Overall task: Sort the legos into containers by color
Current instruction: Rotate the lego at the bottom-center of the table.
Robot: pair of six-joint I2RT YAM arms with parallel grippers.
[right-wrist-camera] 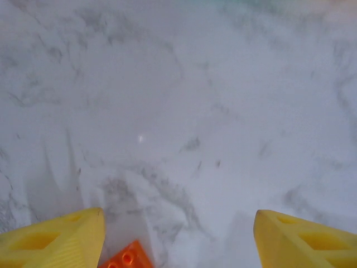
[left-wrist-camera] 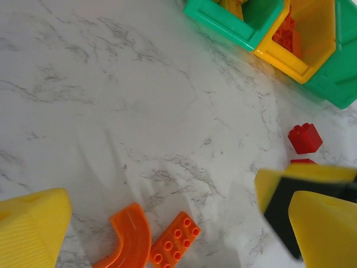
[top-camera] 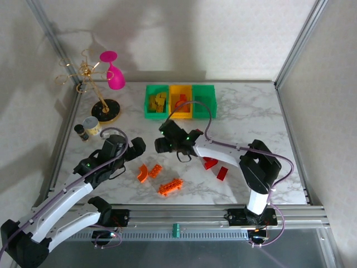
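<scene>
Three bins stand in a row at the back: a green bin with yellow legos, a yellow-orange bin holding orange pieces, and a second green bin. On the marble lie an orange curved piece, an orange flat plate, a long orange brick and several red legos. My left gripper is open above the curved piece and the plate. My right gripper is open just over the table, with the plate's corner by its left finger.
A gold jewellery stand, a pink wine glass, a small round cup and a dark bottle stand at the back left. A red brick lies by my right arm. Walls and metal posts enclose the table.
</scene>
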